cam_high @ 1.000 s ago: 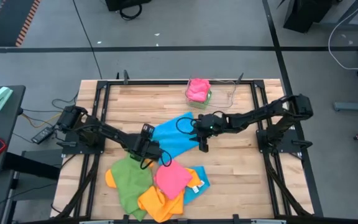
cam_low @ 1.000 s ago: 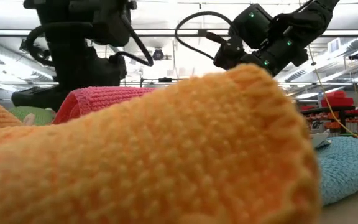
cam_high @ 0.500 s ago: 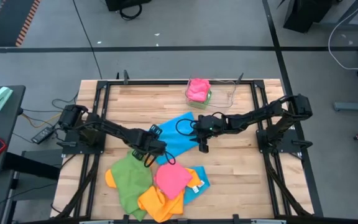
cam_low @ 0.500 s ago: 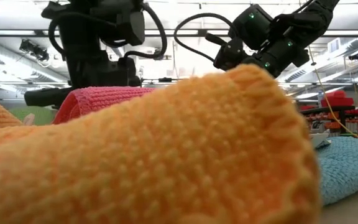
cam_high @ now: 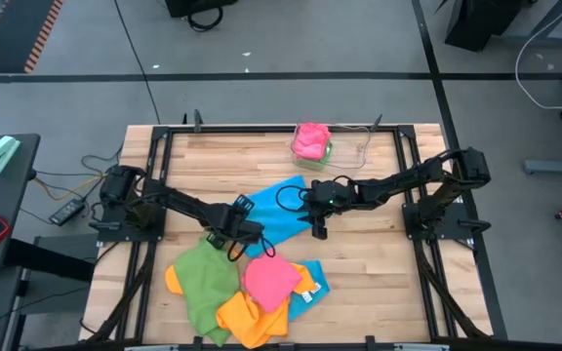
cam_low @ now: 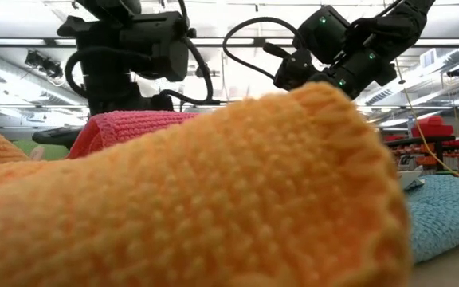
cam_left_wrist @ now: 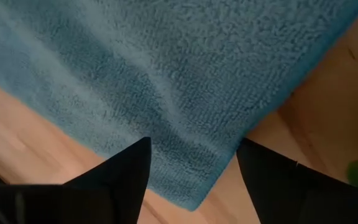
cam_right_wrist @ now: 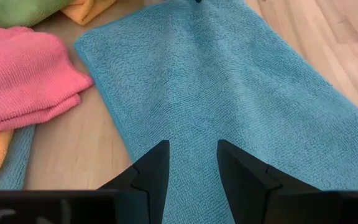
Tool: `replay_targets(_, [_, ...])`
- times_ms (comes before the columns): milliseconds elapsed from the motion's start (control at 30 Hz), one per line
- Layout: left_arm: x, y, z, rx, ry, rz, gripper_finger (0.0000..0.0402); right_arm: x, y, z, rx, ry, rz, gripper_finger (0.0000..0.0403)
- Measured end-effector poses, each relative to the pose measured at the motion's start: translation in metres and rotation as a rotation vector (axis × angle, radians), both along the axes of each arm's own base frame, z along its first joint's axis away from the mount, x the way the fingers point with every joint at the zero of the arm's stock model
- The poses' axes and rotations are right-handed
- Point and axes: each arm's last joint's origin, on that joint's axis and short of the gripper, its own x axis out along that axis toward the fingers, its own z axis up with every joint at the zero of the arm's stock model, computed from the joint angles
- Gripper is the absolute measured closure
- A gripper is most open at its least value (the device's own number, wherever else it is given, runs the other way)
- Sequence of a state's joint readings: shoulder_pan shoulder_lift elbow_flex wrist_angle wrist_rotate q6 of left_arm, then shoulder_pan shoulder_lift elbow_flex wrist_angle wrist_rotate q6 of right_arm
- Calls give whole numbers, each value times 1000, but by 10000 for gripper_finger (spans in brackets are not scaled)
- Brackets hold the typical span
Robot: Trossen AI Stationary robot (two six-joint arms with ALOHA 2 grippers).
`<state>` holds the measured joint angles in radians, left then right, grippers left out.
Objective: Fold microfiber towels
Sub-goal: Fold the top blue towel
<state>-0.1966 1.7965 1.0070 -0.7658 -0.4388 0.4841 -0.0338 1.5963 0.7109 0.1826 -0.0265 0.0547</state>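
A sky-blue microfiber towel (cam_high: 279,216) lies spread flat at the table's middle. My left gripper (cam_high: 246,234) is open and points steeply down, one finger on either side of the towel's near-left corner (cam_left_wrist: 194,198). My right gripper (cam_high: 318,228) is open and slants down over the towel's right edge (cam_right_wrist: 191,155). A heap of green (cam_high: 203,281), pink (cam_high: 269,281), orange (cam_high: 245,317) and blue (cam_high: 312,283) towels lies near the front edge. In the low view the orange towel (cam_low: 213,199) fills the foreground. My left gripper's fingers (cam_left_wrist: 120,177) flank the towel's corner and show no touch. My right gripper comes from the table's right, slanting down, with the towel's flat middle showing in the gap between its fingers (cam_right_wrist: 151,171). Whether the fingertips touch the cloth cannot be told.
A folded pink towel (cam_high: 310,139) sits on a clear tray (cam_high: 328,151) at the far edge. Black frame rails (cam_high: 160,161) run along both sides of the table. Bare wood (cam_high: 379,283) shows at the near right and far left.
My left gripper has moved a little toward the table's right and down onto the blue towel's near-left corner, rolling its wrist as it went. The towel and my right gripper have stayed put.
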Motion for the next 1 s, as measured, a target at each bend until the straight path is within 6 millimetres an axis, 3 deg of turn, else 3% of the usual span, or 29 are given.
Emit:
replay_targets(267, [2, -1, -16, 33, 59, -9, 224, 0, 3, 0, 8, -1, 6, 258])
replay_targets(567, [7, -2, -9, 7, 14, 65, 387, 5, 28, 7, 9, -94, 3, 258])
replay_targets(1000, [33, 15, 36, -212, -30, 145, 395, -3, 96, 5, -35, -164, -120, 258])
